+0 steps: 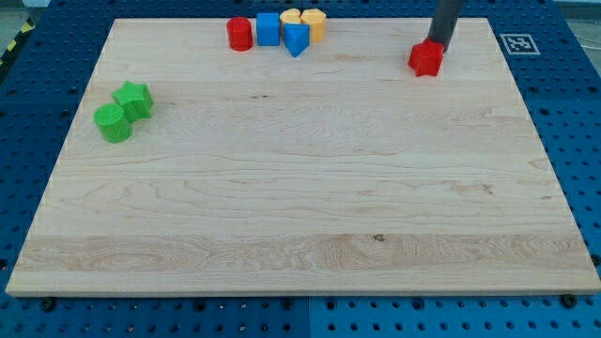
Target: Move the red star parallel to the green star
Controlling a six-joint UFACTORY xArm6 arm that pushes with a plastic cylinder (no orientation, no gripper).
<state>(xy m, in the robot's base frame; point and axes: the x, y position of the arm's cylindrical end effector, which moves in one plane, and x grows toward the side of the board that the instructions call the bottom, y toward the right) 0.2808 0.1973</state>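
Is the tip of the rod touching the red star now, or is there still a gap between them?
Touching. The camera view shows my tip meeting the red star at the star's upper right edge, with no strip of board visible between them.

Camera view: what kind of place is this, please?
Probably a robotics lab bench: a wooden board on a blue perforated base, a printed marker tag, and my tip touching the red star.

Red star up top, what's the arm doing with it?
My tip sits against the top-right side of the red star, near the board's top edge, placed to push it down the view. The green star lies far off at the view's left, beside a green cylinder; the red star is well above its level.
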